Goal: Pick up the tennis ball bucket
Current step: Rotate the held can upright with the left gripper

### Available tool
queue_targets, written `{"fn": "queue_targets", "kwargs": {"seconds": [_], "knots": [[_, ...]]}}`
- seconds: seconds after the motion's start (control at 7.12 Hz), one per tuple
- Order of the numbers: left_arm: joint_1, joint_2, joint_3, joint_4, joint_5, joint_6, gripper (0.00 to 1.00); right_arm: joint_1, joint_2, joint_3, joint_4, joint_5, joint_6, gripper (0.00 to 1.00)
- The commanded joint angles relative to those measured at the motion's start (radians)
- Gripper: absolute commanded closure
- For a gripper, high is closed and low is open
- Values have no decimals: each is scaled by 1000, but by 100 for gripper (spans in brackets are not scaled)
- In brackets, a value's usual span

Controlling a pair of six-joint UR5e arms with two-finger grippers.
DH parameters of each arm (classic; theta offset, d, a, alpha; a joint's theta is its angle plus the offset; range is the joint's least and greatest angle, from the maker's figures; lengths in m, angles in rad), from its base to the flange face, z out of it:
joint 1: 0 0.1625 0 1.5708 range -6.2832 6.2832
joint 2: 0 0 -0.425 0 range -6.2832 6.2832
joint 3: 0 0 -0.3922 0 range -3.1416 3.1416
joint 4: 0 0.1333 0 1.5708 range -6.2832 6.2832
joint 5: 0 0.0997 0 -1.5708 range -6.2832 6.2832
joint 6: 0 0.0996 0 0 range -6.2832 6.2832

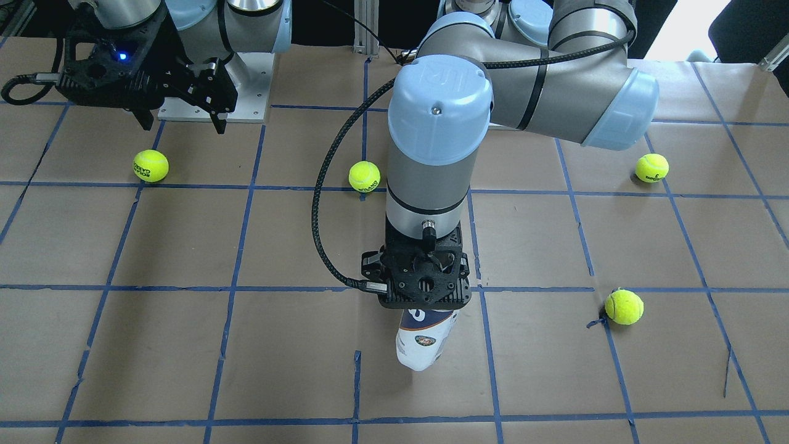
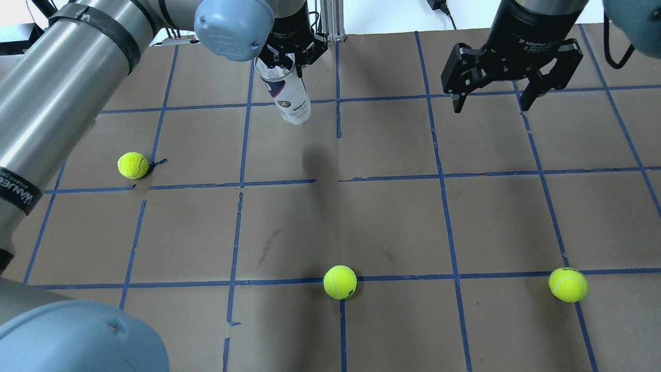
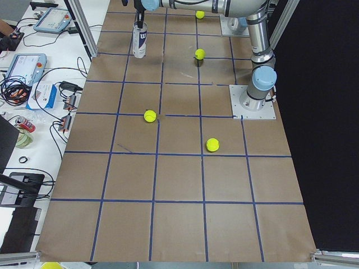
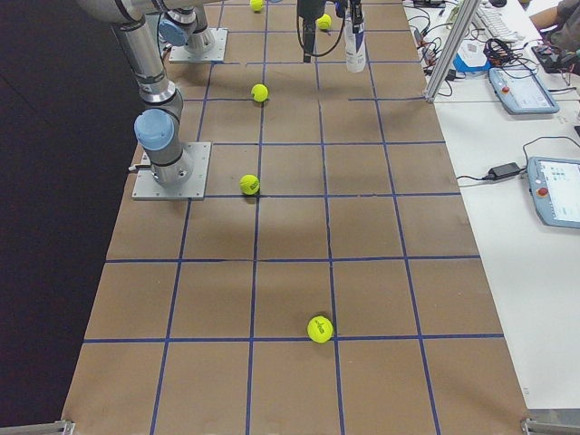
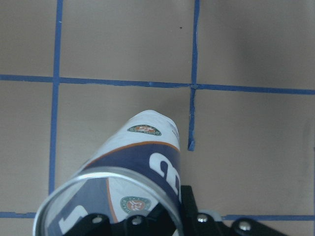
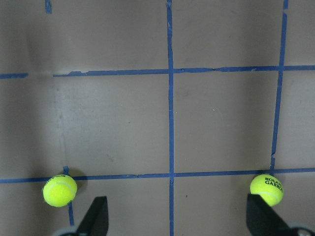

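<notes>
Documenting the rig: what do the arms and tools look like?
The left arm and right arm are silver-grey tubes with pale blue joint caps. The left tool and right tool are black, two-fingered; the right bears "2F Adaptive" lettering. A black braided cable loops beside the left wrist.

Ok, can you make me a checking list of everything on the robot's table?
Surface: brown paper marked with a blue grid, with a few small tears.
Job's things: tennis ball bucket, tilted, apparently just off the paper.
Clutter: five tennis balls lying apart.
Pincers: left pincer shut on the bucket's top; right pincer open, empty, above the table.
Cables: black cable looping off the left wrist.
Surroundings: white bench with control tablets.
</notes>
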Motion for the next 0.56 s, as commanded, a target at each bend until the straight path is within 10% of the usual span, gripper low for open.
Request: {"fn": "queue_targets", "kwargs": {"seconds": [0.0, 0.42], "knots": [[-2, -19, 3, -90, 22, 165, 100, 0, 1, 0, -3, -1, -5, 0], [-8, -110, 48, -58, -4, 206, 100, 2, -6, -6, 6, -1, 3, 0]]}}
